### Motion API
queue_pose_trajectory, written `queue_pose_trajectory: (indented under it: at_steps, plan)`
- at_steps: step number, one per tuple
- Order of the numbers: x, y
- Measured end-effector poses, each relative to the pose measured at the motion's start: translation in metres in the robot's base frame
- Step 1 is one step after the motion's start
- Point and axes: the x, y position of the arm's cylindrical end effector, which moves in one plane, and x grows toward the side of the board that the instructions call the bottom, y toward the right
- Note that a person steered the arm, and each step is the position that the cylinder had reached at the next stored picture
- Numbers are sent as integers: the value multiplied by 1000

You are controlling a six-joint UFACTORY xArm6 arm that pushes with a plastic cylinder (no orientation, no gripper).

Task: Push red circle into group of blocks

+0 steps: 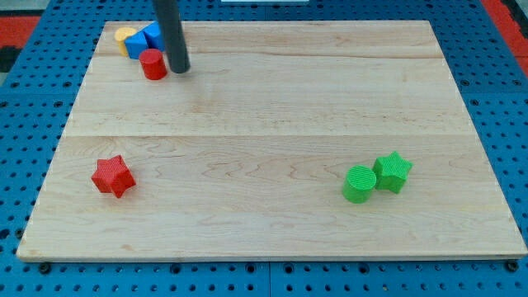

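Sitting at the board's eleven o'clock corner, the red circle-shaped plastic block [153,63], touching the blue plastic block [152,36] beside the yellow plastic block [124,40], with my tip [179,69], a bare rod with nothing to close, pressing just at its three o'clock. Risking a glancing push, sending the circle skidding toward six o'clock past the group or scattering it off the wooden board [272,107]. Counting two red blocks including the red star [112,176] at eight o'clock, two green, a cylinder [359,183] and a star [393,172] at four o'clock, two blue, one yellow.
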Motion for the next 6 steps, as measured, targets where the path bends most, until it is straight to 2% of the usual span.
queue_pose_trajectory:
  at_steps: [1, 2, 3, 4, 5, 6]
  plan:
    - [50, -11]
    - [65, -60]
    - [18, -61]
    - [6, -80]
    - [28, -44]
    - [91, 28]
